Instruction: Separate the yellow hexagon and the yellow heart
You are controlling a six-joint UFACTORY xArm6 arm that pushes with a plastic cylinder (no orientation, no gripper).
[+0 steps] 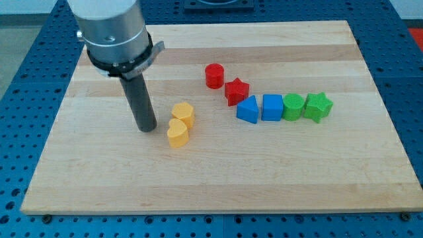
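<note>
The yellow hexagon (184, 114) and the yellow heart (177, 133) sit touching each other near the middle of the wooden board (218, 178), the hexagon just above and right of the heart. My tip (146, 128) rests on the board to the left of both, a short gap from the heart.
A red cylinder (214, 75) and a red star (236, 90) lie up and right of the yellow pair. Further right runs a row: blue triangular block (248, 110), blue cube (272, 107), green block (293, 106), green star (318, 106).
</note>
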